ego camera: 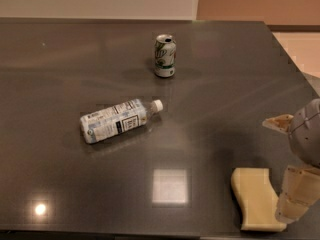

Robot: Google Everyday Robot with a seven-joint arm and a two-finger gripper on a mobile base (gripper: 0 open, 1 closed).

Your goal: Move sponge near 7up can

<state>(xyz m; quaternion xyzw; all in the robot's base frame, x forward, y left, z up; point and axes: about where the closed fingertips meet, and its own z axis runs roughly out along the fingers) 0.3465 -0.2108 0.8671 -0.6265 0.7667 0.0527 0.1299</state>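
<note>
The pale yellow sponge [256, 198] lies flat near the table's front right corner. The 7up can [164, 56] stands upright at the far middle of the dark table, well away from the sponge. My gripper [281, 171] hangs at the right edge of the view, just right of the sponge and slightly over it. It is open and holds nothing. One tan finger [296, 198] reaches down beside the sponge's right side; the other [277, 123] points left, above the sponge.
A clear plastic bottle [119, 120] with a white cap lies on its side left of centre, between the can and the front edge. The dark table [60, 74] ends at its right edge [300, 74], with pale floor beyond.
</note>
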